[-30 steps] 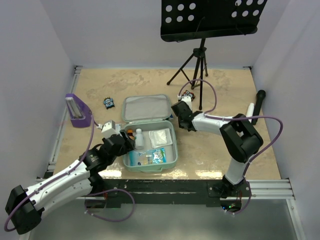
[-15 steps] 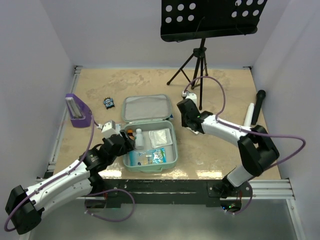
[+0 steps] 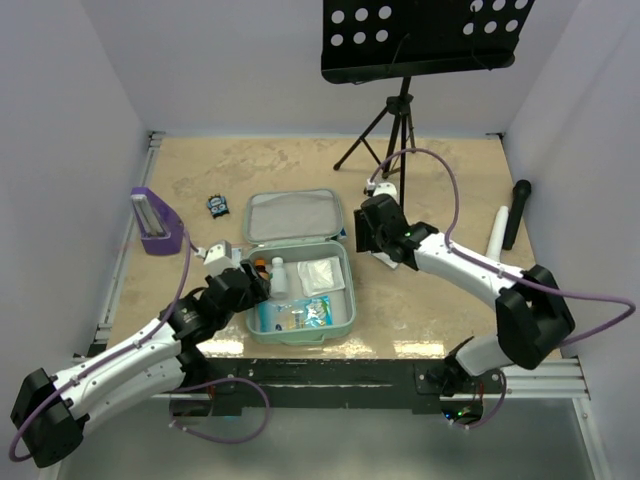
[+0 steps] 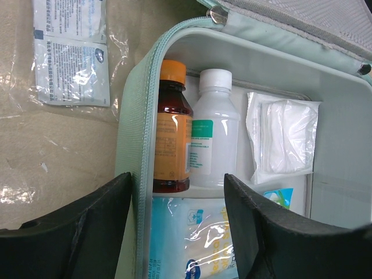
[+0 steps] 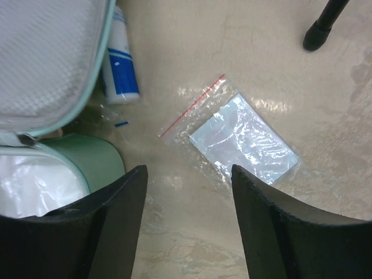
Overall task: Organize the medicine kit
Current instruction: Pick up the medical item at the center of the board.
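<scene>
- My right pincer (image 5: pixel 187 183) hung empty with its fingers apart, just above the zip bag (image 5: pixel 241 139), whose long axis slanted across their gap.
- The open medicine kit (image 3: pixel 352 300) lay at that pincer's left, close beside the bag.
- My left pincer (image 4: pixel 177 186), also apart, straddled the kit's left wall, so my right arm was nearer the bag.

1. The packet (image 4: pixel 70 52) beside the kit (image 4: pixel 139 116) has blue print and a small blue oval sign. The words are too small to read.
2. The brown bottle (image 4: pixel 171 139) has an orange label and the white bottle (image 4: pixel 212 133) a green one. Neither can be read.
3. The tube (image 5: pixel 122 64) has white marks on blue, too blurred to read.
</scene>
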Controlling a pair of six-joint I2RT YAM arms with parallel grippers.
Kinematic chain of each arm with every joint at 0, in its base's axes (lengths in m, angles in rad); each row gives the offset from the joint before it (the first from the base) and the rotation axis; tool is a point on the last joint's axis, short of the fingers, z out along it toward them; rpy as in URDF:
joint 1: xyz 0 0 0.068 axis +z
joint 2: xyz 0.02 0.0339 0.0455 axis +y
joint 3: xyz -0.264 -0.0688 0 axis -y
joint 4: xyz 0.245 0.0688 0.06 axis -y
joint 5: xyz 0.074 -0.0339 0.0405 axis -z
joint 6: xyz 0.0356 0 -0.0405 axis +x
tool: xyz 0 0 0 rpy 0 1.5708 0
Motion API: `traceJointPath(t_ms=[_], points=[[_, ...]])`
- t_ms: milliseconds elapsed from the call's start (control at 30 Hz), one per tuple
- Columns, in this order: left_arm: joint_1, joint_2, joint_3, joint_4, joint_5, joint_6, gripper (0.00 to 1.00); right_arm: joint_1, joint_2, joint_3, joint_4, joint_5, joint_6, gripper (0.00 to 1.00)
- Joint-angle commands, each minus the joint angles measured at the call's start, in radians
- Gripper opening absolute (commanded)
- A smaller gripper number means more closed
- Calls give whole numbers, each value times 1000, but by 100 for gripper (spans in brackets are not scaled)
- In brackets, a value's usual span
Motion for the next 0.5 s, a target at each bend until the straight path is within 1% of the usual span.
traceJointPath(t_ms=[0,67,233,467], points=[[3,10,18,52,26,10,68,-1,53,-12,14,-5,-15,67],[2,11,18,52,31,13,68,-1,103,2,13,-9,-7,68],[3,1,12,44,28,15,68,-1,212,48,0,49,-3,68],[3,-8,-9,56,33,7,68,-2,293,88,-21,101,-1,68]])
